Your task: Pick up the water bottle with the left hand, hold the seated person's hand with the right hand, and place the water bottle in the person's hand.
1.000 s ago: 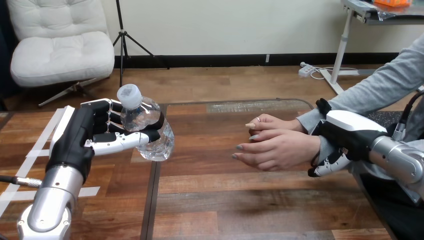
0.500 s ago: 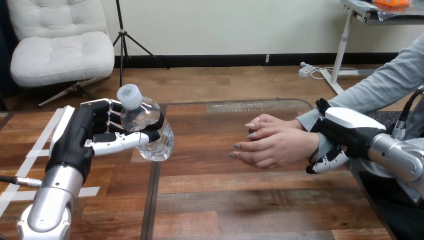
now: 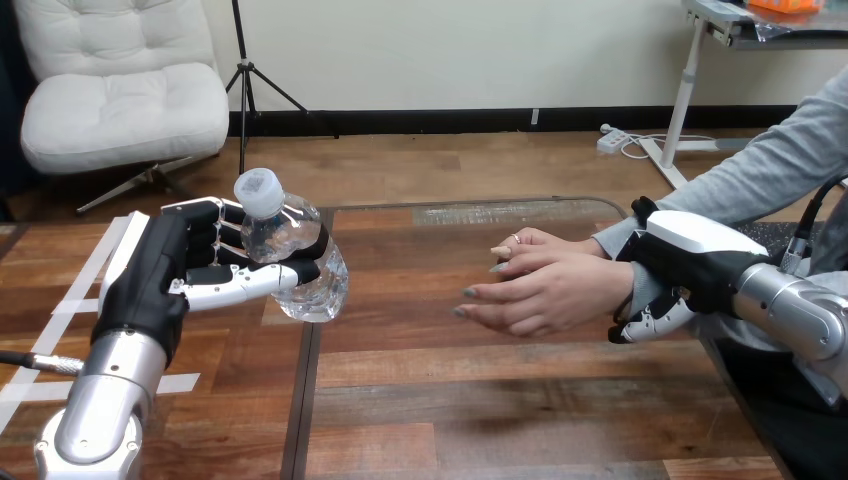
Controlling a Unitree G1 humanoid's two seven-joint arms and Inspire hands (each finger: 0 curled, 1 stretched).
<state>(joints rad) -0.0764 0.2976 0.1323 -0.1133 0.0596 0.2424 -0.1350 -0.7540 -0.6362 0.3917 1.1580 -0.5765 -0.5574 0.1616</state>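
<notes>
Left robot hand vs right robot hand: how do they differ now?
Left robot hand is curled round the tilted bottle; right robot hand is curled round the person's wrist. Left is at the view's left, apart from the person's hand; right is at the view's right, just behind it. Both are shut on something.

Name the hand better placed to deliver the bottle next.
Left. The left hand grips the bottle, raised and facing the person's nearer hand; the right hand is curled round that hand's wrist.
</notes>
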